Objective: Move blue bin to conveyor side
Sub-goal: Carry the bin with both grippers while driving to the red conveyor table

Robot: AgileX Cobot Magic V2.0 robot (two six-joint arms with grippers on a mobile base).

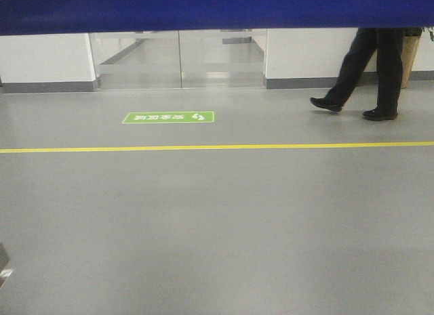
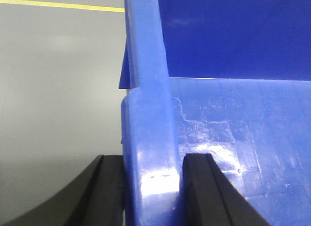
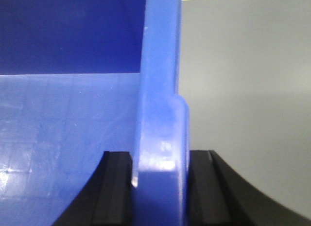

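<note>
Grey floor (image 1: pixel 203 227) bears yellow line (image 1: pixel 203 148), green sign (image 1: pixel 168 117).

The left gripper (image 2: pixel 151 160) shows as two matte black fingers (image 2: pixel 109 192), at 7 and 5 o'clock in the left wrist view. Each has a flat, squared tip, a narrow inner strip set off by a lengthwise groove, and an outer flank that curves smoothly outward toward the base. The right gripper (image 3: pixel 160 155) has the same black grooved fingers (image 3: pixel 206 187), flared alike. At 8 o'clock in the front view, a small grey metal corner (image 1: pixel 3 264) may belong to the base.
</note>
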